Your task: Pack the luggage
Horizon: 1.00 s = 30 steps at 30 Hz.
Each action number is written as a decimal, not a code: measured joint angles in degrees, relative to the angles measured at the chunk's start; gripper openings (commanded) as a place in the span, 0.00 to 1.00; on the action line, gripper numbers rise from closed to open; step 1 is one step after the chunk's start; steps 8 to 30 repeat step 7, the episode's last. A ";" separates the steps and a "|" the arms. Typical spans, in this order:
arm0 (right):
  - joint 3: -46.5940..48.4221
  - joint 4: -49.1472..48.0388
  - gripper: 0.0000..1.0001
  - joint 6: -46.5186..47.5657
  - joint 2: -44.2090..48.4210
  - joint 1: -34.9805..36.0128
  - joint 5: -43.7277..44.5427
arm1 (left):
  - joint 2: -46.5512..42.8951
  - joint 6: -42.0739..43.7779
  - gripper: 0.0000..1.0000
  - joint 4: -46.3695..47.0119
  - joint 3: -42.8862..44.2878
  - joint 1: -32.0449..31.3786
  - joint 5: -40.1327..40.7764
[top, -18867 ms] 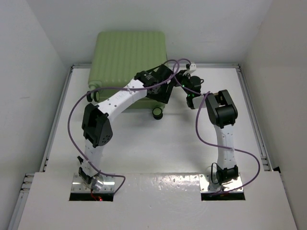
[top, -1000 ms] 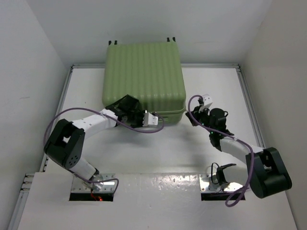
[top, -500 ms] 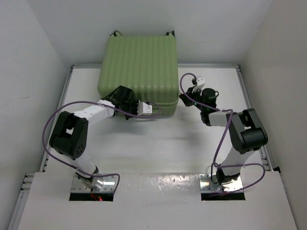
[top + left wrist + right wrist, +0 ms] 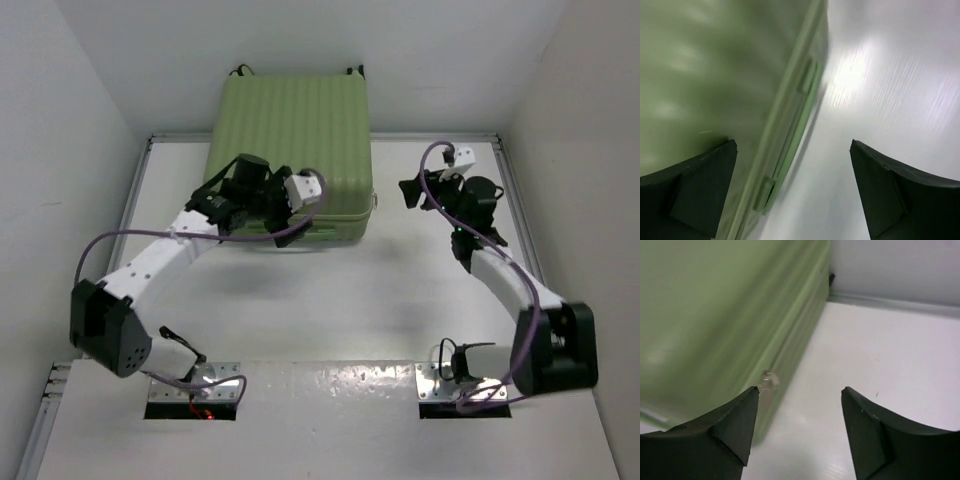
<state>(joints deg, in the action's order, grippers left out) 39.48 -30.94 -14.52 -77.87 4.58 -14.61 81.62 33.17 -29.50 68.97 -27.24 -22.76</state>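
Luggage point(image 4: 290, 140) shut, left tool point(image 4: 792, 145) now over its lid, right tool point(image 4: 801, 390) backed away, both spread, empty

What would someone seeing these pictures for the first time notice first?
The big pale-green luggage dominates, lying shut at the far middle of the table. The left claw hangs open over its near edge, and the right claw stands open beside its right side.
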 measured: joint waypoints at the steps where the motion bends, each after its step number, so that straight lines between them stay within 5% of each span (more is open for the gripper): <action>1: -0.31 2.69 0.72 0.11 4.02 0.17 0.04 | -1.73 -3.67 1.00 -0.02 1.77 -0.59 1.20; 7: -0.59 16.63 0.77 2.21 17.90 -0.20 1.66 | -9.38 -17.00 1.00 6.23 4.74 1.01 6.51; 30: -0.59 16.63 0.77 2.21 17.90 -0.20 1.66 | -9.38 -17.00 1.00 6.23 4.74 1.01 6.51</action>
